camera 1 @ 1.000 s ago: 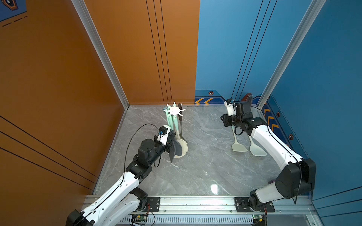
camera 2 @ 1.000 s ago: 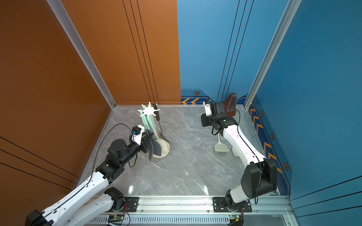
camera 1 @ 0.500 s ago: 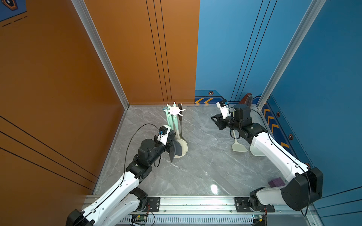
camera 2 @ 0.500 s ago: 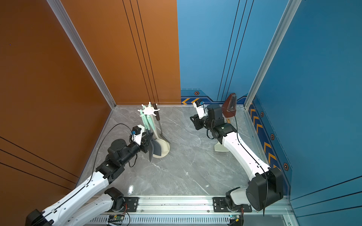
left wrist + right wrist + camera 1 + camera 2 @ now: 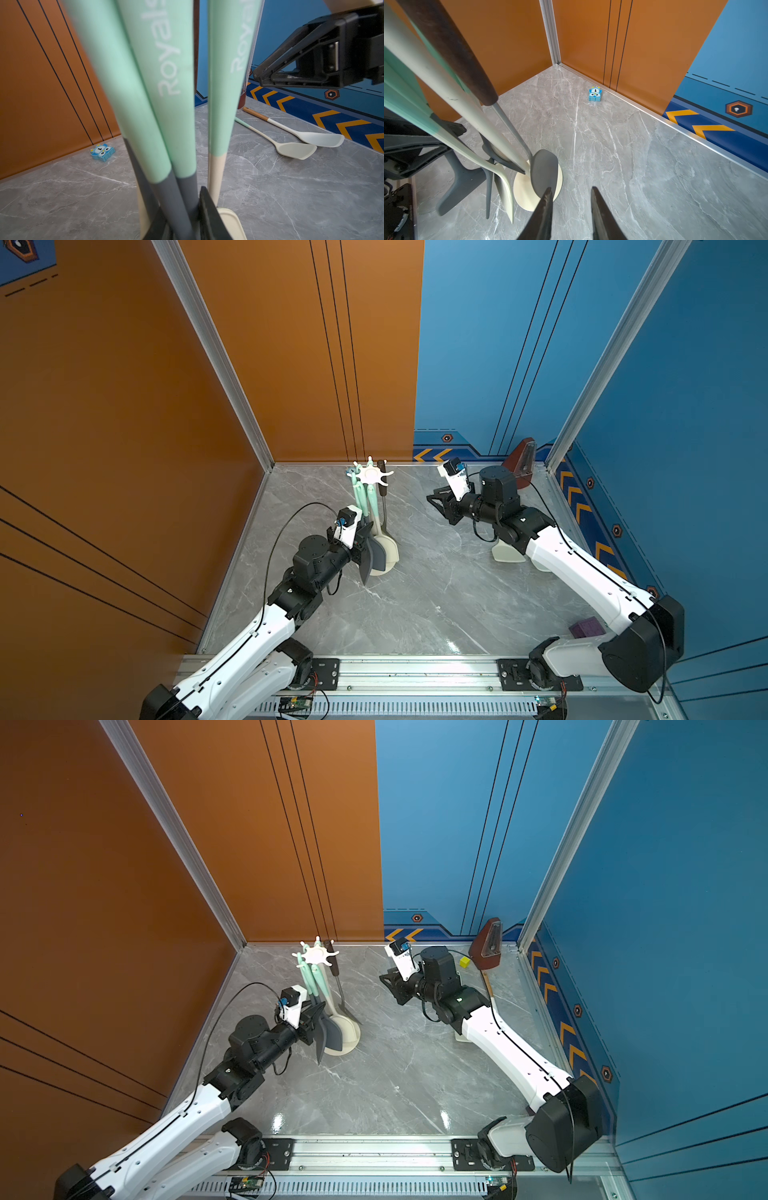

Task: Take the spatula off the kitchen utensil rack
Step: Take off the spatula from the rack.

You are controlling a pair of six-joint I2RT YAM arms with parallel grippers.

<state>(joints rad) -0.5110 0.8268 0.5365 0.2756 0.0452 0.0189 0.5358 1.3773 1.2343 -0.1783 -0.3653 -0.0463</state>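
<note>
Right wrist view: right gripper (image 5: 571, 189), jaws slightly parted and empty, has swung across toward the kitchen utensil rack (image 5: 522, 193). Left gripper (image 5: 180, 216) stays clamped on the grey-necked spatula (image 5: 166, 197), which is still hanging there, so the lift-off looks close.

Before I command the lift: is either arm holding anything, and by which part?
The left gripper grips the spatula by its grey neck, below the mint handle, hanging on the kitchen utensil rack. The right gripper holds nothing.
</note>
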